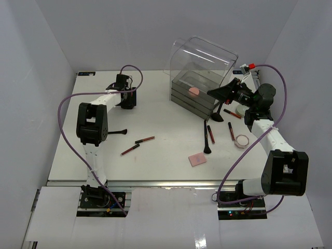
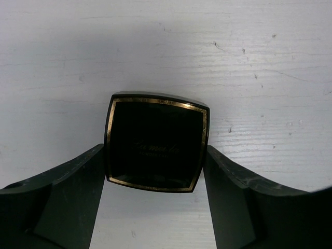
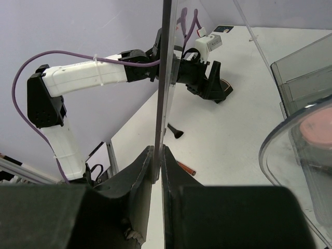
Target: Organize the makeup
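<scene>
Black compact [image 2: 155,140] sits within the left claw [image 2: 155,155], grip uncertain; right claw [image 3: 158,153] pinches the clear lid [image 3: 166,67]; next, squeeze firmly, then lift toward the drawer box [image 1: 194,96].

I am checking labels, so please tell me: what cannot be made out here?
Top view: black compact hidden under the left gripper.
Left wrist view: its lettering too faint; whether the jaws press it, unclear.
Top view: green compact partly behind the right arm.
Right wrist view: pink compact cut by the right edge.
</scene>
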Robot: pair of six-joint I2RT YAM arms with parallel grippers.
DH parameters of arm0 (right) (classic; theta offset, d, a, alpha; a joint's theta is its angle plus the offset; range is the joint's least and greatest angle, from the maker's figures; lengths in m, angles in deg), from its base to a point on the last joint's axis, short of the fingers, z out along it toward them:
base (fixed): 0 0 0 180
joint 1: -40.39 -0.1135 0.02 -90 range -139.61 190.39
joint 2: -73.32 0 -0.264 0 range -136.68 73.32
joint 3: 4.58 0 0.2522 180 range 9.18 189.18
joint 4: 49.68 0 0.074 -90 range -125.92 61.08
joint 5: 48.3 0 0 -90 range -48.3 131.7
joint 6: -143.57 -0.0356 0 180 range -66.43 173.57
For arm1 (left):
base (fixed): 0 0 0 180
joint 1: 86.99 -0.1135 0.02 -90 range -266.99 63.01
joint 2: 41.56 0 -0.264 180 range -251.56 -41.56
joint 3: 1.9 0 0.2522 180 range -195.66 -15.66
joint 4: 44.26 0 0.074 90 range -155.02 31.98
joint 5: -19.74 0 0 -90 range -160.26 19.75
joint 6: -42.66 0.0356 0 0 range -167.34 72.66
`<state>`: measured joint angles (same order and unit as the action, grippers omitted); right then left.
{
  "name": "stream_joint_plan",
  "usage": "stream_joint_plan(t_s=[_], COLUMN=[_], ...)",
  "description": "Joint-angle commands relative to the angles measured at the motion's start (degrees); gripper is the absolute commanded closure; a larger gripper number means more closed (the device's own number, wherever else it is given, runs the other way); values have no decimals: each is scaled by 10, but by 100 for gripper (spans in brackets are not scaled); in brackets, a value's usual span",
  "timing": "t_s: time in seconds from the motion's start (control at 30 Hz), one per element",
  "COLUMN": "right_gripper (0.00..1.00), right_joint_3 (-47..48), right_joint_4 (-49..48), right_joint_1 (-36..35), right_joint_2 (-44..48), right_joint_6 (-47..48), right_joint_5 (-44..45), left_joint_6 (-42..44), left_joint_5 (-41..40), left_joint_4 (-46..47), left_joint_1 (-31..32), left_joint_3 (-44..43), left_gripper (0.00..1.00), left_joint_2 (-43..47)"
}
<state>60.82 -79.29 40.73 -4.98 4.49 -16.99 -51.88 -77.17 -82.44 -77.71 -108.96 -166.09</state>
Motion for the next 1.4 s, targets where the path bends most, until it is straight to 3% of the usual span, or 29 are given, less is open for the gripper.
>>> stream_joint_plan(t_s=[0.0, 0.2, 0.33, 0.57, 0.73, 1.03, 1.37], right_gripper=[84, 84, 84, 84, 84, 84, 84], right_joint_3=[1, 0, 0, 0, 4, 22, 31], right_joint_4=[-22, -21, -11, -9, -6, 9, 11], right_joint_1=[-3, -3, -3, -3, -3, -3, -3], right_joint_2=[31, 39, 45, 47, 47, 58, 69], right_joint_6=[3, 4, 13, 17, 17, 16, 3], right_joint_5=[-14, -16, -17, -19, -20, -22, -26], left_joint_6=[-5, -38, -83, -195, -268, -346, -356], left_joint_5=[-13, 41, 139, 309, 339, 276, 159], left_joint_4=[-5, 16, 95, 365, 513, 733, 882], left_joint_1=[0, 0, 0, 25, 83, 216, 282], left_joint_3=[-3, 43, 124, 334, 407, 370, 291], left_gripper=[33, 69, 81, 84, 85, 87, 87], left_joint_2=[15, 57, 149, 315, 350, 273, 149])
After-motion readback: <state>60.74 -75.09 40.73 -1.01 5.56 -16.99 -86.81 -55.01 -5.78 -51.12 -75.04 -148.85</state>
